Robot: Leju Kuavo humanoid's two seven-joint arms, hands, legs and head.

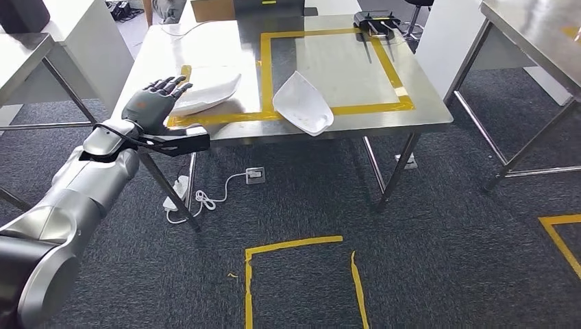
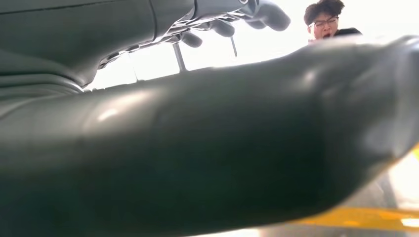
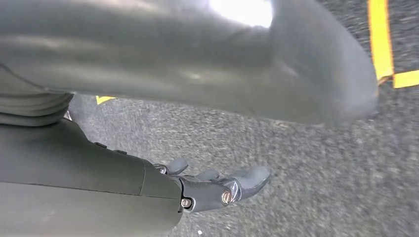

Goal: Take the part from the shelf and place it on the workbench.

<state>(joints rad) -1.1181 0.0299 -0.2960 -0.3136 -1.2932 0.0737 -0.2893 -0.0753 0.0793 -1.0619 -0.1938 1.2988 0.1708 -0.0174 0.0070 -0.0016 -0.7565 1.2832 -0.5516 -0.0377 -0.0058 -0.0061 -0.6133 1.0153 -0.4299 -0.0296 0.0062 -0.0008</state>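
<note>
We are facing the worktop [image 1: 356,89], which is standing on the floor [image 1: 425,233]. One part [image 1: 302,103] is lying near the worktop's front edge, across the front line of the tape square [image 1: 390,68]. A second part [image 1: 205,90] is lying to its left, outside the square. Our left hand [image 1: 152,103] is hovering at the front left corner, just beside that second part. A dark device [image 1: 377,22] is sitting at the far edge. Cables [image 1: 205,195] are lying on the floor underneath.

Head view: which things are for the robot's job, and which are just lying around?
For the job: two white parts, workbench, left hand.
Just lying around: black device, white power strip, floor socket.
</note>
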